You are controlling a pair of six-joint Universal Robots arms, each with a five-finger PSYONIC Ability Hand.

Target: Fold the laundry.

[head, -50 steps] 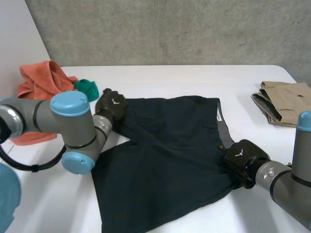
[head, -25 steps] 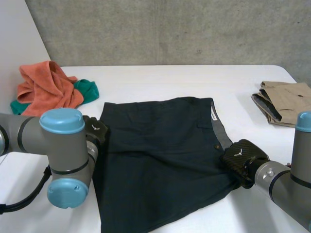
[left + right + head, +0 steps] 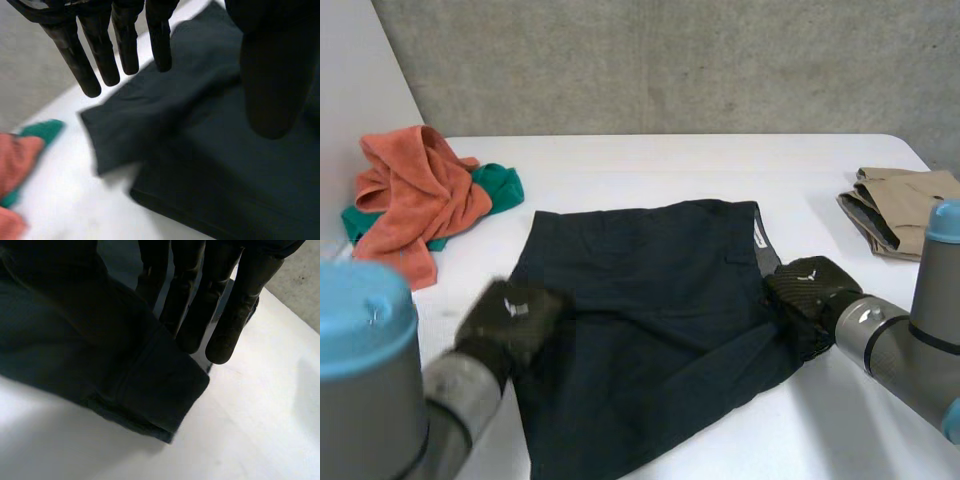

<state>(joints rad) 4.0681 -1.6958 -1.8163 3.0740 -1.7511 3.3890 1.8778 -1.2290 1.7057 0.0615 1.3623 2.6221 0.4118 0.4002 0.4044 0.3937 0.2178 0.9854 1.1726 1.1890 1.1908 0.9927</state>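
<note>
Two hands are at the dark shorts (image 3: 650,320) on the white table (image 3: 670,165) — left hand (image 3: 510,318) hovers over the hem side, fingers straight and apart; right hand (image 3: 807,295) pinches the waistband corner.

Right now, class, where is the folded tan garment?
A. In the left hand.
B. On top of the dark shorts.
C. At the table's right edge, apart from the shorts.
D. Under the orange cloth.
C: the folded tan garment lies at the right edge of the table, with bare tabletop between it and the dark shorts.
</note>
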